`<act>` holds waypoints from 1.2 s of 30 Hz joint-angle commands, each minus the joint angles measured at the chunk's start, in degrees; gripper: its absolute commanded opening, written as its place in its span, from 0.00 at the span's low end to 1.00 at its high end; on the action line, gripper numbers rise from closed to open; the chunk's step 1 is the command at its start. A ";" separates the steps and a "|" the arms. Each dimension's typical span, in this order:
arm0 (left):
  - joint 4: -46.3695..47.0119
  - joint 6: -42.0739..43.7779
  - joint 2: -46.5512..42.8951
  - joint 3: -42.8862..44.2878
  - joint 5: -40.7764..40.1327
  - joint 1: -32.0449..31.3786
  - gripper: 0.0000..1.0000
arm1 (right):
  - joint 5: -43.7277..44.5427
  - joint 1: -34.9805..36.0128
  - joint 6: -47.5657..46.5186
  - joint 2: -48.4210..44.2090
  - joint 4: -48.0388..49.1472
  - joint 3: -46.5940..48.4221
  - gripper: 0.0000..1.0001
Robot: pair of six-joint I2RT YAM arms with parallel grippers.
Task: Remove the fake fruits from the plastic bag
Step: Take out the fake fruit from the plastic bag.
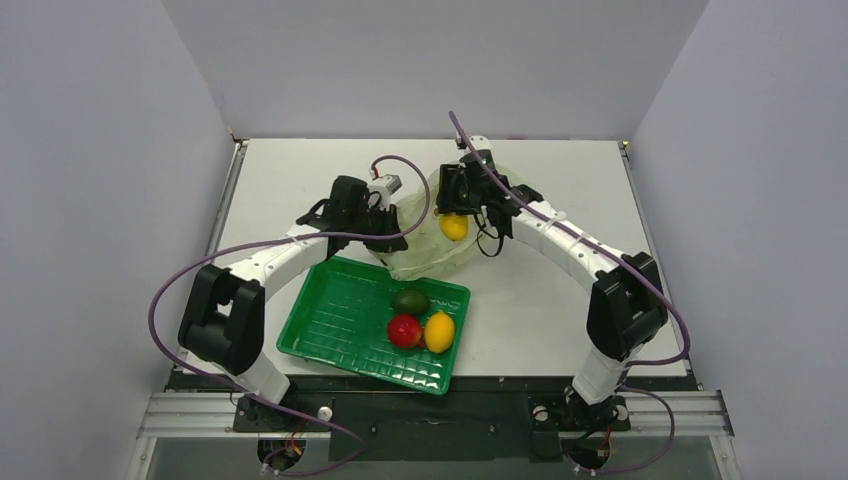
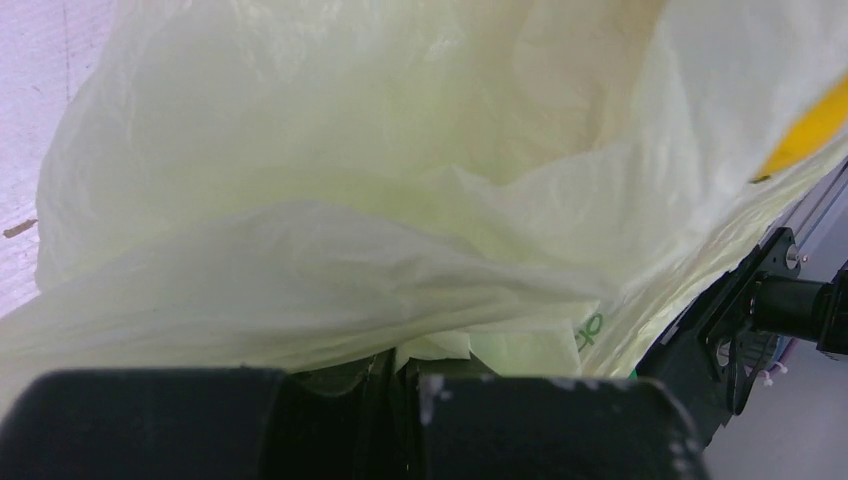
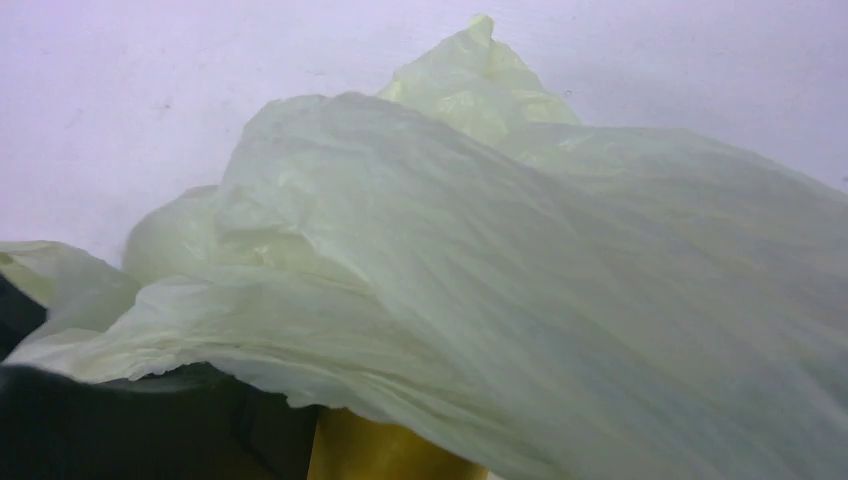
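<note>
Three fruits are out of the bag in the top view: a dark green fruit (image 1: 410,301), a red fruit (image 1: 404,331) and a yellow-orange fruit (image 1: 439,331), bunched at the right end of the green tray (image 1: 330,310). One yellow fruit (image 1: 454,227) is left, held up in your right gripper, within the plastic bag (image 1: 430,255), above the table (image 1: 300,180). That fruit lies tight against your right gripper (image 1: 456,205), at about 6 o'clock from it. So the right arm is plainly the nearer one. Your left gripper (image 1: 397,233) stands at 9 o'clock of the fruit, on the bag's edge. From above the fruit looks nearly round, and I can't call its long axis. The tray is at 7 o'clock from the bag.

Over to the left wrist: the fingers (image 2: 330,400) are clamped together with a fold of bag film pinched in the seam. The bag fills the view, and the yellow fruit (image 2: 812,128) shows at 2 o'clock through the film. There's a small green printed mark (image 2: 590,328) on the plastic, too small to read. No other writing shows anywhere.

Right wrist now: bag film drapes across everything. The yellow fruit (image 3: 370,455) peeks out at 6 o'clock, just beside one dark finger (image 3: 120,430). The jaws themselves are buried, so whether they are squeezing the fruit or only flanking it, you can't tell from here. My read is the rest of the lift turns on that contact.
</note>
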 commanded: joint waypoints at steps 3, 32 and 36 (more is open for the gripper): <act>0.59 -0.20 0.52 2.56 2.12 0.12 0.00 | -9.76 -1.19 6.11 -2.34 7.36 -2.57 0.14; -0.09 -0.02 2.06 2.68 0.83 -2.55 0.00 | -3.88 -0.15 3.46 9.01 5.94 -6.03 0.75; -0.08 -0.08 2.65 2.95 1.37 -2.60 0.00 | 1.18 1.50 0.42 7.47 -0.85 -2.54 0.81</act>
